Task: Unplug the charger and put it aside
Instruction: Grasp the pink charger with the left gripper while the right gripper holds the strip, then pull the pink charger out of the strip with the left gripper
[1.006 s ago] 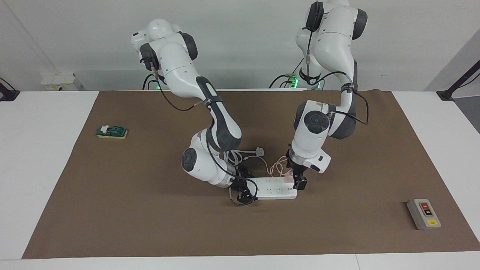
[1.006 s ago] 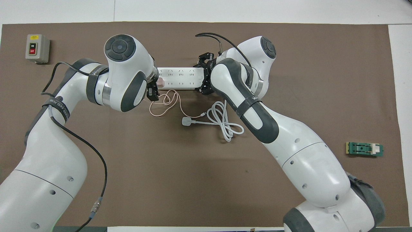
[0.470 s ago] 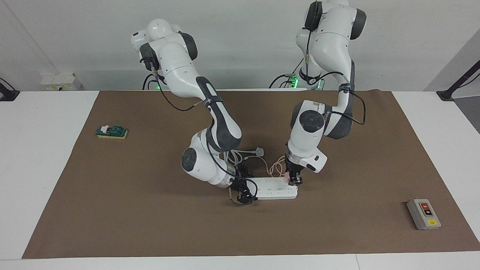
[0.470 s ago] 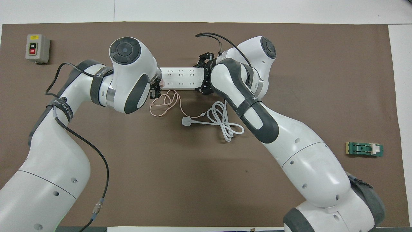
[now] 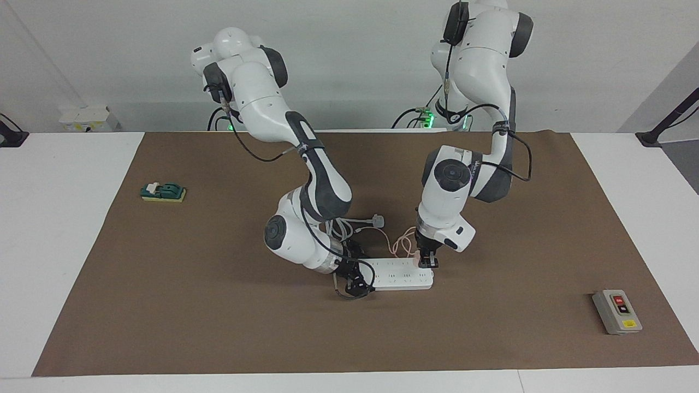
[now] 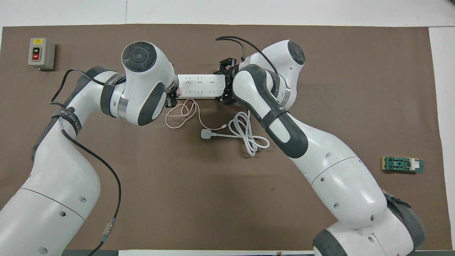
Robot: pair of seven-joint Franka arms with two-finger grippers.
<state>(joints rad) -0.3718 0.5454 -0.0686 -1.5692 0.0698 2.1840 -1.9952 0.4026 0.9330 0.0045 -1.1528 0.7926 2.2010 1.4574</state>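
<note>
Overhead view: the left end effector (image 5: 426, 261) pinches the small pale pink cube charger (image 5: 418, 257), plugged into the long white power strip (image 5: 401, 274). The right end effector (image 5: 352, 279) clamps the strip's other end. Next probably comes the opening of the right gripper.

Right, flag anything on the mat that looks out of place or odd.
Nothing looks damaged or spilled. The strip lies flat, its white cord in a loose tangle nearer the robots. The left gripper is at the charger; the right gripper is at the strip's other end.
</note>
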